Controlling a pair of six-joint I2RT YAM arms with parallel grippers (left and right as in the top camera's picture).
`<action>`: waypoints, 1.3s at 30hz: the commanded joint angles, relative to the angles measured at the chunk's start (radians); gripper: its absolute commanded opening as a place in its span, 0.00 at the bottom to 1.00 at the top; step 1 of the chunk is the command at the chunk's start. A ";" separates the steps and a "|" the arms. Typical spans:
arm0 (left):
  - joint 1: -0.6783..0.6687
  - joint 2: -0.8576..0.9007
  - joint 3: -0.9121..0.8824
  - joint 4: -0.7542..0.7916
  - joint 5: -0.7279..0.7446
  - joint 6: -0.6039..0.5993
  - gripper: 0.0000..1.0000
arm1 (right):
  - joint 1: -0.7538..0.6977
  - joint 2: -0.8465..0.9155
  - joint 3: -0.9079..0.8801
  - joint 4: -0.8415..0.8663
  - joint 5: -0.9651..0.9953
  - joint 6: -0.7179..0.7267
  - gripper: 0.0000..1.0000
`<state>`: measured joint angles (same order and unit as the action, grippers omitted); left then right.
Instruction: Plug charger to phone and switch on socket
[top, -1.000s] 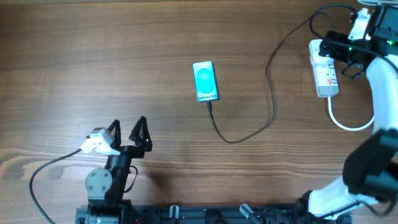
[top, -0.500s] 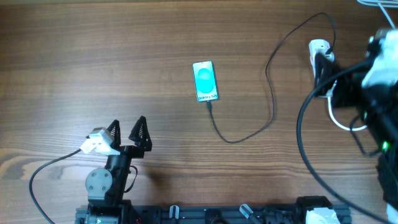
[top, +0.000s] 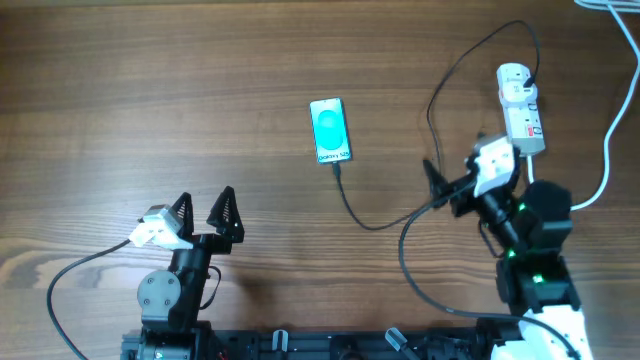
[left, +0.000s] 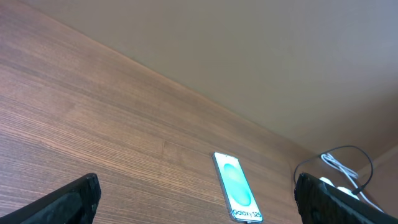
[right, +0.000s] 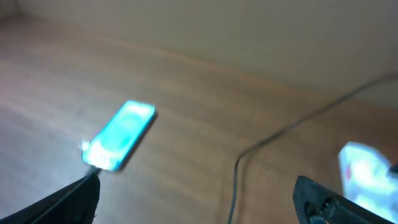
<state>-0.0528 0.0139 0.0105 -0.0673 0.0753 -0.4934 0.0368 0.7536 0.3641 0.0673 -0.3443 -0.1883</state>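
So the right gripper (top: 447, 188) was spread wide with nothing in it, left gripper (top: 205, 208) same. The socket (top: 521, 108) sat close off its right side, lengthwise away from the robot, the phone (top: 330, 130) further off left, so right arm was way nearer

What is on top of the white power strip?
A white plug sits at the socket's far end, the charger cable running from it. The rest of its face is uncovered; switch positions are too small to read.
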 joint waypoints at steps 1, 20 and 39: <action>0.005 -0.009 -0.005 -0.005 -0.006 0.019 1.00 | 0.003 -0.051 -0.107 0.062 0.000 -0.011 1.00; 0.005 -0.009 -0.005 -0.005 -0.006 0.019 1.00 | 0.107 -0.719 -0.359 -0.043 0.029 0.034 1.00; 0.005 -0.009 -0.005 -0.005 -0.006 0.019 1.00 | 0.107 -0.743 -0.359 -0.042 0.030 0.031 1.00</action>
<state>-0.0528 0.0139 0.0105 -0.0673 0.0753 -0.4934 0.1406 0.0200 0.0067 0.0223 -0.3283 -0.1616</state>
